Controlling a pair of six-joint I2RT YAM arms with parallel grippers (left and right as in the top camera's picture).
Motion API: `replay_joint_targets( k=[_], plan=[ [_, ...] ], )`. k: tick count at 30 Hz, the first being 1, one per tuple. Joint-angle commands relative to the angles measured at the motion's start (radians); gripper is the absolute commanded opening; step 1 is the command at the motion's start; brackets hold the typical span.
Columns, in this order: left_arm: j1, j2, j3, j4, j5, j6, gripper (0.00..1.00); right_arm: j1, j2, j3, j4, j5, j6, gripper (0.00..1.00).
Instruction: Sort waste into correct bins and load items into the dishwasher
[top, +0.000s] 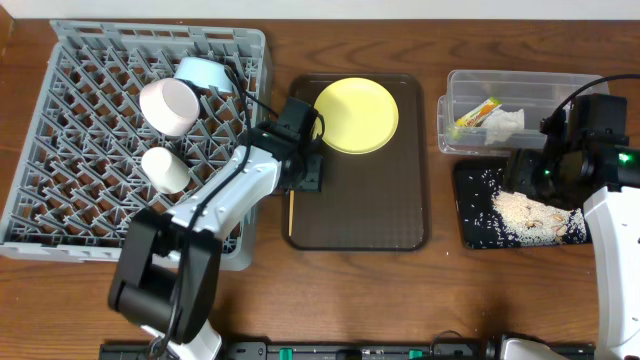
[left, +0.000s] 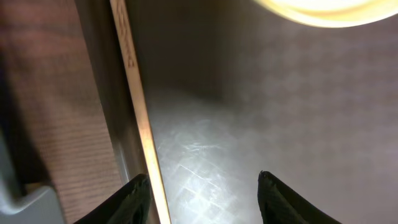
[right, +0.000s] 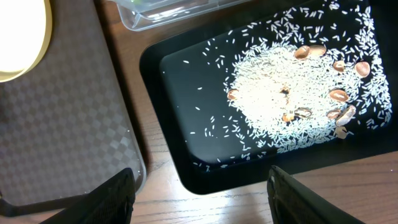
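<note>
Pickup of the chopsticks (left: 140, 112) is looking like the step in hand: the left tool (left: 202, 186) is hanging partly open beside them on the serving tray (top: 380, 215) (yellow plate (top: 355, 115) waiting), needing a sideways shift to straddle them. Rack (top: 70, 200) is holding pink bowl (top: 170, 105), blue bowl (top: 205, 72) and cup (top: 165, 170); clear container (top: 520, 78), napkin (top: 505, 122) and wrapper (top: 478, 115); black tray (top: 468, 190), rice (top: 525, 212).

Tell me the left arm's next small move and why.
Probably nudge the left gripper sideways toward the chopstick before lowering: its jaws stand open, but the chopstick, lying along the brown tray's edge, sits by one finger rather than centred between them.
</note>
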Motion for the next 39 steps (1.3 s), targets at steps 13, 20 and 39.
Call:
replay_joint_targets(
  k=[13, 20, 39],
  plan=[
    [-0.002, 0.166, 0.004, 0.056, -0.064, -0.063, 0.37, -0.013, -0.012, 0.002, -0.002, -0.005, -0.012, 0.66],
    [-0.003, 0.154, 0.004, 0.045, -0.064, -0.104, 0.06, -0.013, -0.012, 0.002, -0.002, -0.004, -0.013, 0.66],
    [0.157, -0.301, 0.008, -0.039, -0.286, 0.198, 0.06, -0.013, -0.012, 0.002, -0.002, -0.005, -0.012, 0.66]
  ],
)
